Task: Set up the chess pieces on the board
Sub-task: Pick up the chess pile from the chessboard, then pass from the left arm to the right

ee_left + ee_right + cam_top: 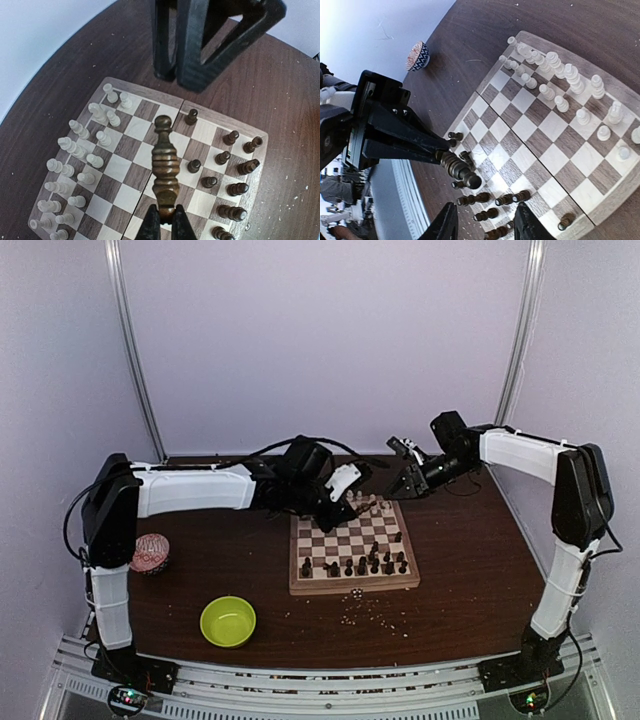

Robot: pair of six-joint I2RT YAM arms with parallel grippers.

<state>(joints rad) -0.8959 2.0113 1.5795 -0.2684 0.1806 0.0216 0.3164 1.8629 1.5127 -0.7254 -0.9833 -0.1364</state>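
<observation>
The board (pixel 354 585) lies mid-table. Dark brown pieces (pixel 355 563) stand in its near rows, pale pieces (pixel 375 506) at its far edge. My left gripper (pixel 166 212) is shut on the base of a dark brown turned piece (pixel 166 160), held lying level above the board's (pixel 125 175) middle. Pale pieces (pixel 80 150) are on its far side, dark ones (pixel 230 170) on its near side. My right gripper (pixel 485 220) is open and empty, hovering by the board's (pixel 540 125) right edge, facing the held piece (pixel 460 170). In the top view both grippers, left (pixel 352 495) and right (pixel 402 480), meet over the far edge.
A lime-green bowl (pixel 228 621) sits near the front left. A small patterned bowl (pixel 150 553) stands at the left, also in the right wrist view (pixel 416 55). Pale crumbs (pixel 370 615) lie in front of the board. Cables run along the arms.
</observation>
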